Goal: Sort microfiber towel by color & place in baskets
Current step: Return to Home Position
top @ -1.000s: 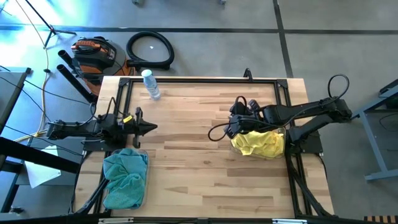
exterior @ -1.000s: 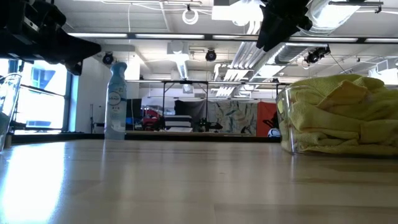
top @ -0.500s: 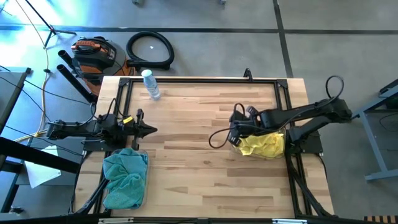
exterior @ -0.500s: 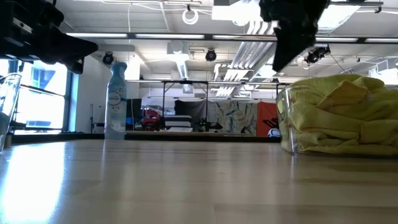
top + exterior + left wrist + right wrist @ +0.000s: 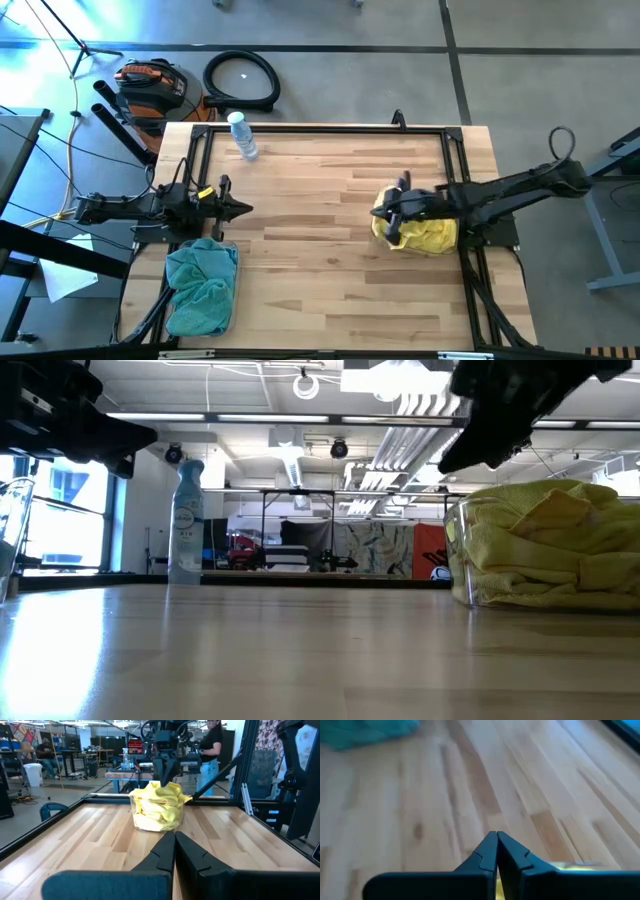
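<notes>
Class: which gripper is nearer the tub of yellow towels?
Right. The right gripper hovers over that tub's rim; the left gripper sits across the table, beside the teal towels.

In the low view the tub [image 5: 462, 520] of yellow towels [image 5: 545, 550] runs off the right edge; only a sliver of the other tub [image 5: 12, 540] shows at the left. From above, the right gripper [image 5: 384, 213] covers part of the yellow pile. How many teal towels [image 5: 200, 290] or yellow ones lie there cannot be told.
</notes>
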`<state>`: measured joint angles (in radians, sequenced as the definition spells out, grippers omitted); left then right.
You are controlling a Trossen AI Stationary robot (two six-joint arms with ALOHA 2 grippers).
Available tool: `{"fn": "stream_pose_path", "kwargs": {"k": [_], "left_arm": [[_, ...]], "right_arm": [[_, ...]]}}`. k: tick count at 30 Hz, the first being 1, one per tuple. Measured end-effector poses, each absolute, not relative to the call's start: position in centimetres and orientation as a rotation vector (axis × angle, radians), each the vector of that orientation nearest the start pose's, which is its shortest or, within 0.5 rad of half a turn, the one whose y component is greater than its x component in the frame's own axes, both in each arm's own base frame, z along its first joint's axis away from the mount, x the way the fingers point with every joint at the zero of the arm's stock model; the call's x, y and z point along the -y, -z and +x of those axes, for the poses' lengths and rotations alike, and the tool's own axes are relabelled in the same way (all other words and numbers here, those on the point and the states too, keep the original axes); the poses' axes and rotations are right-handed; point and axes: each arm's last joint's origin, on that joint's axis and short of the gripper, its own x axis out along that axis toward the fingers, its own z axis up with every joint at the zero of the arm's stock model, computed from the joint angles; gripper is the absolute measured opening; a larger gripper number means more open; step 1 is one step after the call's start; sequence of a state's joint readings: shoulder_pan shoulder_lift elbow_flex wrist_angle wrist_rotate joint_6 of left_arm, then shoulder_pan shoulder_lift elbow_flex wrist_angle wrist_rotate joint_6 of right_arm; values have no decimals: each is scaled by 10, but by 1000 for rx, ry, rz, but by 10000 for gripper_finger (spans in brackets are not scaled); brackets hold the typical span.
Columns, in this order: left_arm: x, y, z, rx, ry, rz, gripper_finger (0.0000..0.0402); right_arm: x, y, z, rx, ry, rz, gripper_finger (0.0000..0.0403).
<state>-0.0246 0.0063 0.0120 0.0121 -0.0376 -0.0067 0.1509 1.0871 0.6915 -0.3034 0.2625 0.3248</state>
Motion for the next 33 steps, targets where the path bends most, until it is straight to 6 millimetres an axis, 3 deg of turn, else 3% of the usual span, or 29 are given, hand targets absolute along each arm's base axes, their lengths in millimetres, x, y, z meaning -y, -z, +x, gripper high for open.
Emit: {"fn": "stream_pose_path", "kwargs": {"k": [10, 16, 24, 33], "left_arm": [[1, -168, 97, 18, -13, -7, 0], [1, -168, 97, 18, -13, -7, 0], [1, -168, 97, 18, -13, -7, 0], [1, -168, 97, 18, -13, -7, 0]], "right_arm": [[-13, -222, 152, -344, 31, 209, 1], [-10, -212, 125, -206, -62, 211, 0], [-9, -192, 104, -49, -118, 225, 0], [-10, -178, 95, 75, -181, 216, 0]]}}
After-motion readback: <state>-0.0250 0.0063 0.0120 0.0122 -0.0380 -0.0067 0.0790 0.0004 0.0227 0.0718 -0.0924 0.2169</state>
